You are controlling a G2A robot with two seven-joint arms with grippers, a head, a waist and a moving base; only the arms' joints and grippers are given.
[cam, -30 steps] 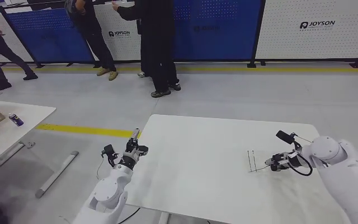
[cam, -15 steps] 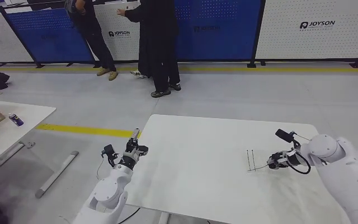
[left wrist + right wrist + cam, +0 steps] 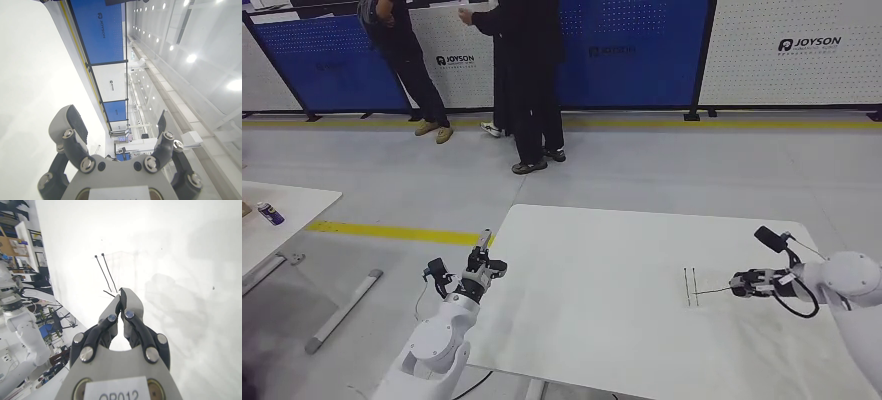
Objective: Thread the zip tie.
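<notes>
Right gripper (image 3: pixel 120 294) has drawn back toward the table's (image 3: pixel 592 300) right edge, clenched on one zip tie (image 3: pixel 109 293) (two spare ties (image 3: pixel 103 273) lie just beside); left gripper (image 3: pixel 117 109) hangs released at the opposite edge. Threading appears not yet begun.

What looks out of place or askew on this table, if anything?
Nothing is damaged or spilled. Two zip ties lie side by side on the table; the third zip tie, pinched in the right claw, sticks out crosswise near their tail ends.
</notes>
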